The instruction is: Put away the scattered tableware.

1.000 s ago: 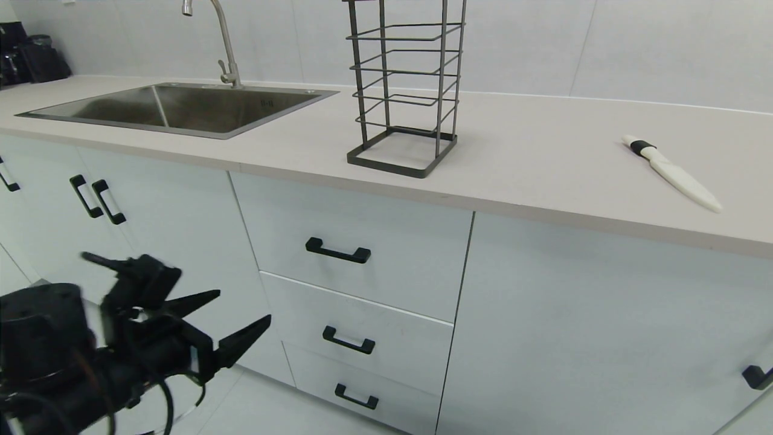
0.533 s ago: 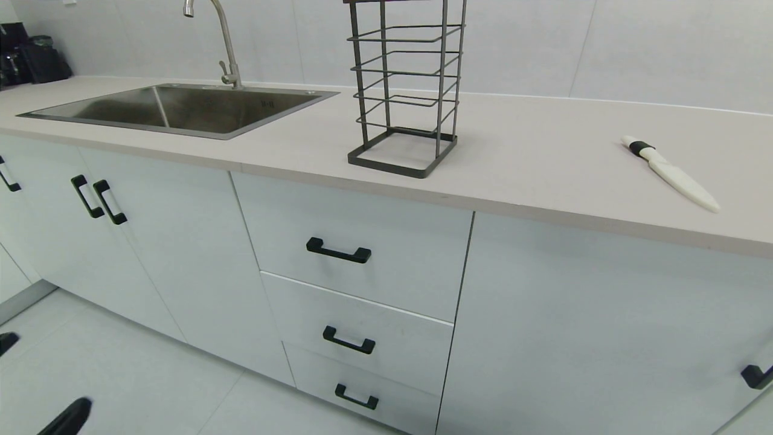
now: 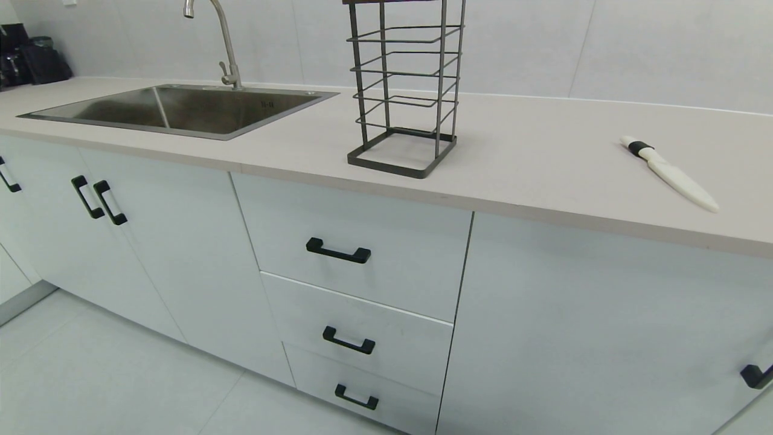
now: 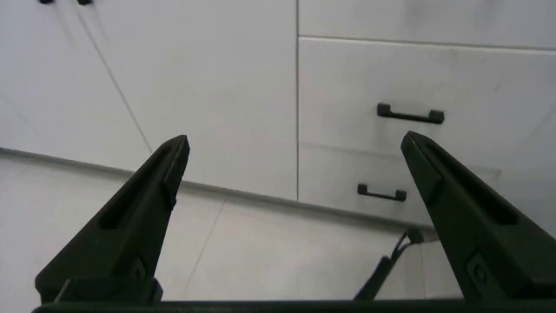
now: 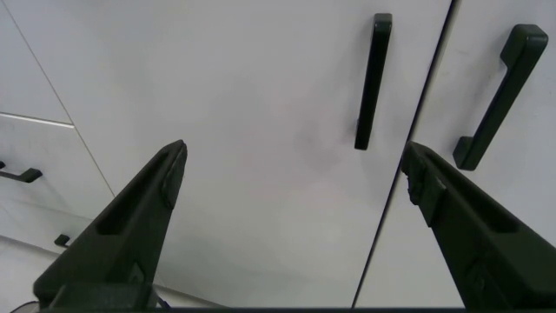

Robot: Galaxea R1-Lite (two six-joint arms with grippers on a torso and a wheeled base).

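White knife with a black band near one end [image 3: 669,173]: lies flat on the pale counter [image 3: 531,145], toward its right end, between front edge and back wall. Pointed end angles toward the front-right corner.

Left to right on the counter:
- Dark items [image 3: 30,57] at the far-left back corner; can't tell what they are.
- Stainless steel sink [image 3: 229,135] set into the left part, with a curved metal faucet [image 3: 224,42] at its back edge.
- Black wire rack [image 3: 386,168] upright near the middle, close to the front edge, well apart from the knife.

Below the counter:
- White cabinet doors under the sink carry a pair of black vertical handles [image 3: 110,202].
- Stack of three white drawers [image 3: 362,302] under the rack, each with a black bar handle, all closed.
- One more black handle [image 3: 756,376] at the far right.

Left gripper [image 4: 295,142]: fingers spread wide, gripping nothing. It sits low in front of the cabinets, facing two of the drawers and the pale tiled floor [image 4: 243,252].

Right gripper [image 5: 294,149]: fingers spread wide, gripping nothing. It faces a white cabinet front with two upright black bar handles [image 5: 372,83].
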